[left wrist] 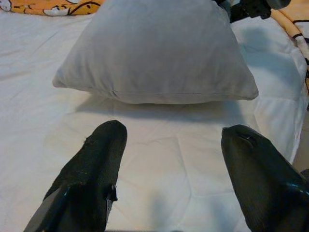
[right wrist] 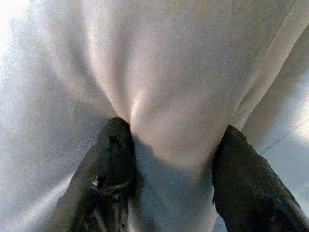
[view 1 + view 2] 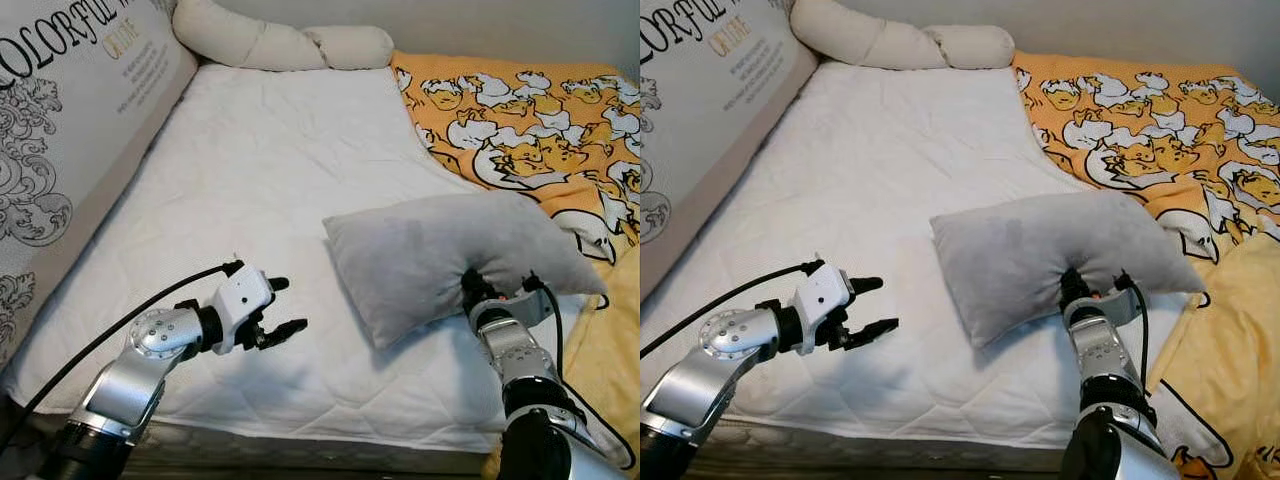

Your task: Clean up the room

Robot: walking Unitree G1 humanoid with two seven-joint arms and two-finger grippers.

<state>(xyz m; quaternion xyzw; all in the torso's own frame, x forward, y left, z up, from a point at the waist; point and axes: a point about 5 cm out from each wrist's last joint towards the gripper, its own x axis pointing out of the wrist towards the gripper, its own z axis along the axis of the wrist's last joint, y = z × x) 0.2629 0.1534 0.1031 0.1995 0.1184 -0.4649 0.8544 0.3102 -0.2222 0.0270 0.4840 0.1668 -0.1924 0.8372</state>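
A grey pillow [image 3: 440, 255] lies on the white mattress [image 3: 250, 180], near the front right. My right gripper [image 3: 478, 285] pinches the pillow's near edge, and the fabric bunches between its two black fingers [image 2: 113, 159]. My left gripper [image 3: 285, 305] hovers over the mattress to the left of the pillow, fingers spread with nothing between them. From the left wrist the pillow [image 1: 159, 53] sits a short way beyond the open fingertips [image 1: 104, 145].
An orange duck-print blanket [image 3: 530, 120] covers the bed's right side. A long cream bolster [image 3: 280, 42] lies along the head of the bed. A printed headboard panel [image 3: 70, 120] runs down the left. The near mattress edge [image 3: 300, 425] is just before me.
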